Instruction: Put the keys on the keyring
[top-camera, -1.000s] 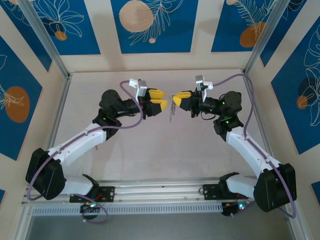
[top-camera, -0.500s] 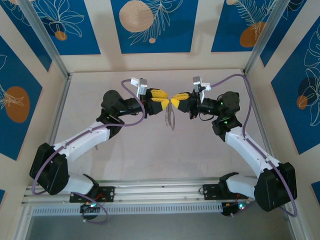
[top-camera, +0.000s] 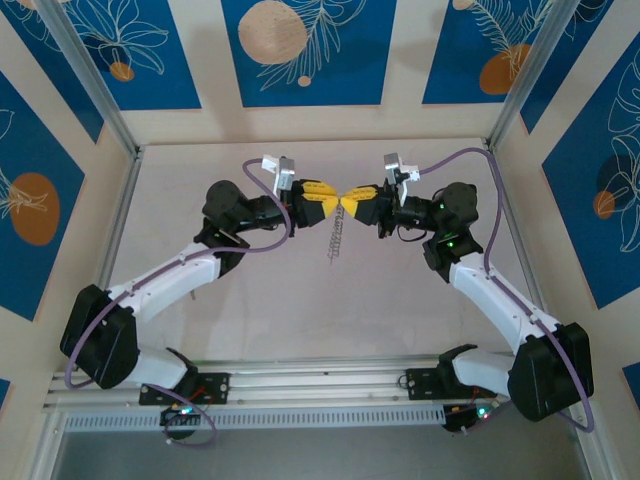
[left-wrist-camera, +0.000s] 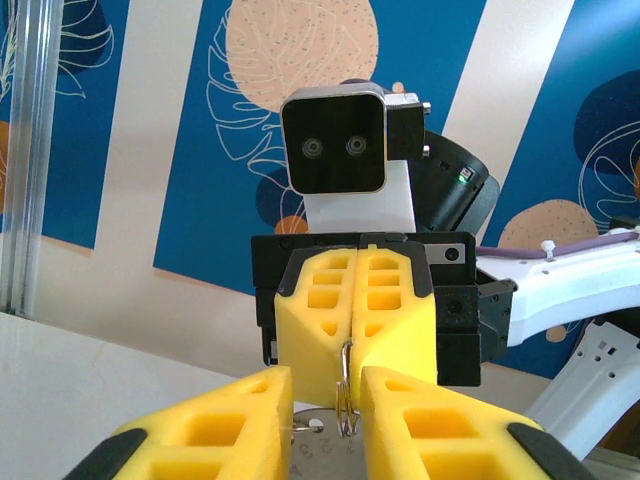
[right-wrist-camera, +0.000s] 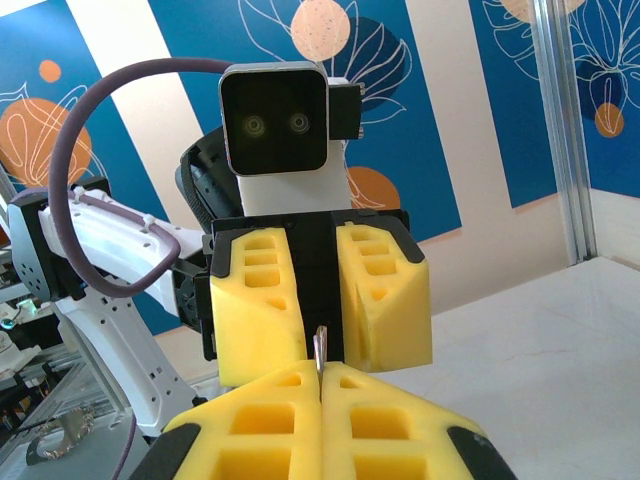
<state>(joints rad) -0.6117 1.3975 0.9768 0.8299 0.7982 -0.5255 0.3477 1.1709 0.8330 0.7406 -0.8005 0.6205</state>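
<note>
Keyring (left-wrist-camera: 346, 388) sits low in the centre of my left wrist view. It is a thin grey loop standing upright, with its upper end caught in the seam of the right gripper (left-wrist-camera: 355, 335), whose yellow fingers are pressed flat together on it. In my right wrist view a grey sliver of the same loop pokes up from between those clamped fingers, just below frame centre.

Left gripper (left-wrist-camera: 326, 390) comes in from the bottom edge of its own view, fingers parted on either side of the loop. The loop stands nearer the right-hand finger, and I can't tell whether it touches. The gap is plainly wider than the wire, so I read that gripper as still closing around the loop, not yet grasping it. Below the loop, at the bottom edge, I see a flat silvery piece with stamped marks, partly hidden by the fingers.

From above, both grippers meet tip to tip a little above frame centre. The keys (top-camera: 332, 250) dangle from that meeting point as a thin silvery string, running down and slightly left over the pale table (top-camera: 250, 300). I can't separate single keys there, nor tell whether the lowest one touches the surface. The arms reach in from the lower left and lower right corners.
</note>
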